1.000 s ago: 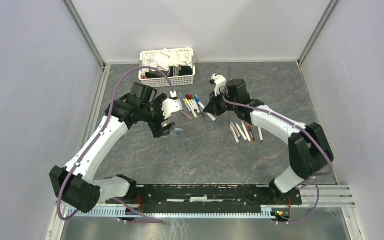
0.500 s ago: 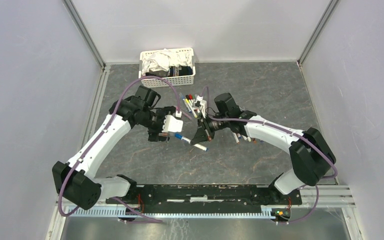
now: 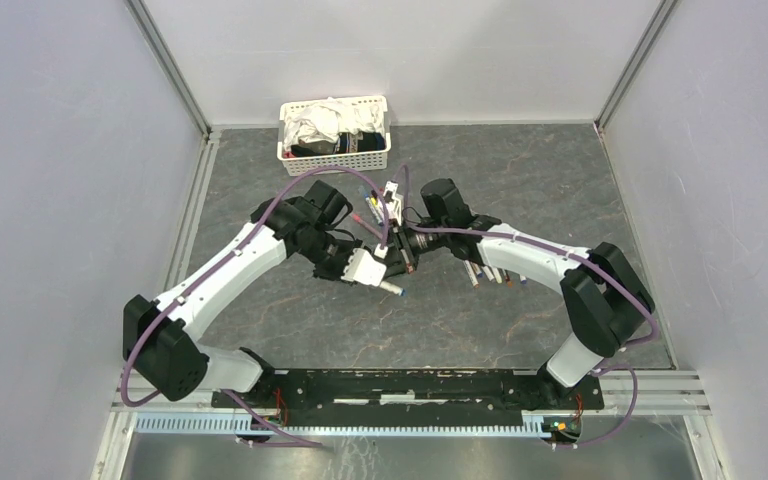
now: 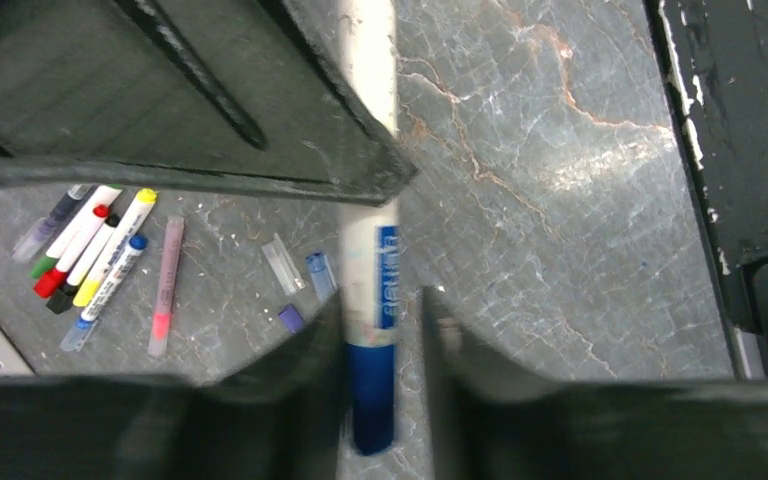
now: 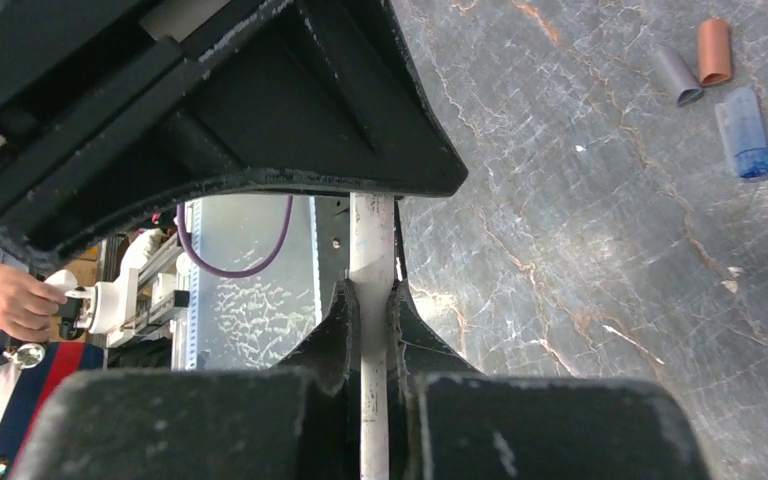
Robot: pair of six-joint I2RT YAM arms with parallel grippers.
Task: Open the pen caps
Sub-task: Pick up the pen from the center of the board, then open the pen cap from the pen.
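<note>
I had the table [image 3: 560, 180] in the top view, grey and veined. The left arm [image 3: 230, 265] reached in from 8 o'clock and the right arm [image 3: 530, 255] from 4 o'clock, and they met near the centre. The basket [image 3: 335, 160] sat at the 12 o'clock edge, a little toward 11.

My right claw [image 5: 370, 300] was clamped tight on the white barrel of one pen [image 4: 370, 230]. My left claw [image 4: 380, 300] sat narrow around that same pen, just where the barrel met its blue cap [image 4: 373, 400]. One finger [image 4: 300, 360] looked to touch it, but a sliver of table showed beside the other, so I saw no grip there.

Loose pens [image 3: 368, 207] lay at 12 o'clock of the claws, and other pens [image 3: 478, 275] at 3 o'clock, partly under the right arm. Bare caps [image 5: 743, 130] lay scattered on the table nearby.
</note>
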